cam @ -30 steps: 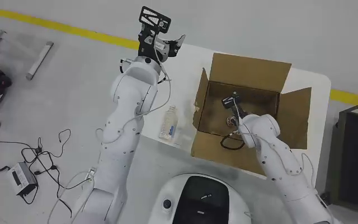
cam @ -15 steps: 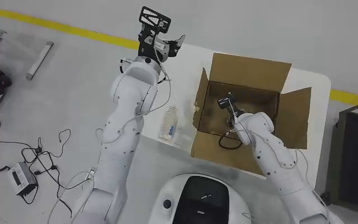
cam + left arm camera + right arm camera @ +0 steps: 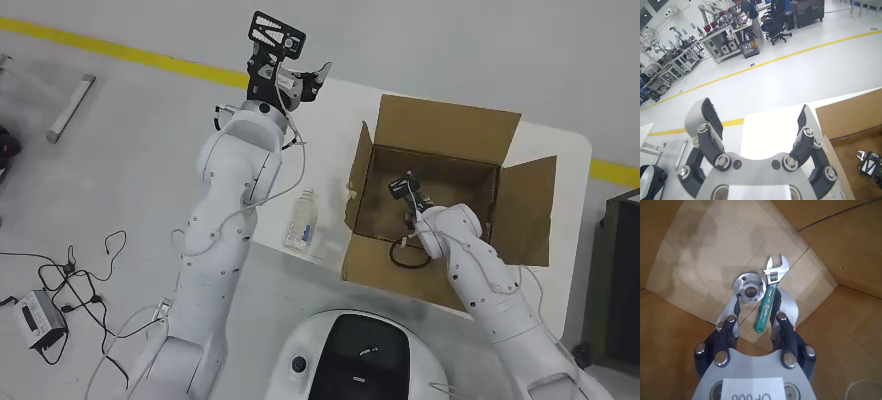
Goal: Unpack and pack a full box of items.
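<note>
Right claw [image 3: 757, 301] down inside box [image 3: 440, 128], jaws partly open, gripping nothing. Fingers sit either side of wrench [image 3: 770, 289] handle and metal flange [image 3: 750, 290]. Wrench and flange touch, both flat mid box floor. Partial opening probably meant to clear parts before closing on handle; flange may get nudged.

Left claw [image 3: 757, 115] wide open, empty, above far left corner of table [image 3: 340, 120], likely parked out of way.

Bottle [image 3: 303, 220] lies near table's left edge, just beside box; looks already unpacked.

The box [image 3: 445, 128] walls stand close around the right gripper [image 3: 757, 297]. A wrench [image 3: 770, 291] and a metal ring [image 3: 749, 290], maybe touching, fill the room between its spread jaws.
</note>
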### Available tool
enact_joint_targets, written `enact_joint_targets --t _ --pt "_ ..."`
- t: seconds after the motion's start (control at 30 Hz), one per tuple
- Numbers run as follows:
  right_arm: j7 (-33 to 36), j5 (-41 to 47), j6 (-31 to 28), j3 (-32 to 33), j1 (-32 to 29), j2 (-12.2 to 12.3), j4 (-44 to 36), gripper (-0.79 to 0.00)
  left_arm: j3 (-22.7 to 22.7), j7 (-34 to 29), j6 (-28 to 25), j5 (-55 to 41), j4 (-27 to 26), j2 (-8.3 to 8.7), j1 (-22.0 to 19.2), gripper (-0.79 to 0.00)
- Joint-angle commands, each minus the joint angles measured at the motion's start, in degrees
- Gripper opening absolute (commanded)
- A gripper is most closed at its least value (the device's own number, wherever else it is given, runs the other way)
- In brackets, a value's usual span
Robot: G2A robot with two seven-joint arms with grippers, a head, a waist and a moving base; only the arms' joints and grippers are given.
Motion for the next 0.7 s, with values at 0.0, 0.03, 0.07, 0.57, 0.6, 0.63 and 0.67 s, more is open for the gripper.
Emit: enact_joint_targets --t 0.0,0.03,0.07,0.57,0.6,0.63,0.67 --pt "-0.2 0.3 0.0 -0.2 0.4 -0.2 0.9 -0.449 0.0 0.0 0.0 0.0 0.0 0.0 0.0 0.0" --pt "-0.4 0.4 0.0 -0.4 0.7 -0.4 1.2 -0.449 0.0 0.0 0.0 0.0 0.0 0.0 0.0 0.0" --pt "-0.6 0.5 0.0 -0.6 0.9 -0.5 1.6 -0.453 0.0 0.0 0.0 0.0 0.0 0.0 0.0 0.0" --pt "-2.4 0.9 0.2 -2.4 3.4 -2.3 8.0 -0.465 0.0 0.0 0.0 0.0 0.0 0.0 0.0 0.0" --pt "-2.6 1.0 0.2 -2.5 3.4 -2.4 8.4 -0.471 0.0 0.0 0.0 0.0 0.0 0.0 0.0 0.0" --pt "-2.7 1.0 0.2 -2.5 3.6 -2.5 8.6 -0.468 0.0 0.0 0.0 0.0 0.0 0.0 0.0 0.0" --pt "-2.7 1.0 0.3 -2.5 3.7 -2.6 8.9 -0.471 0.0 0.0 0.0 0.0 0.0 0.0 0.0 0.0"
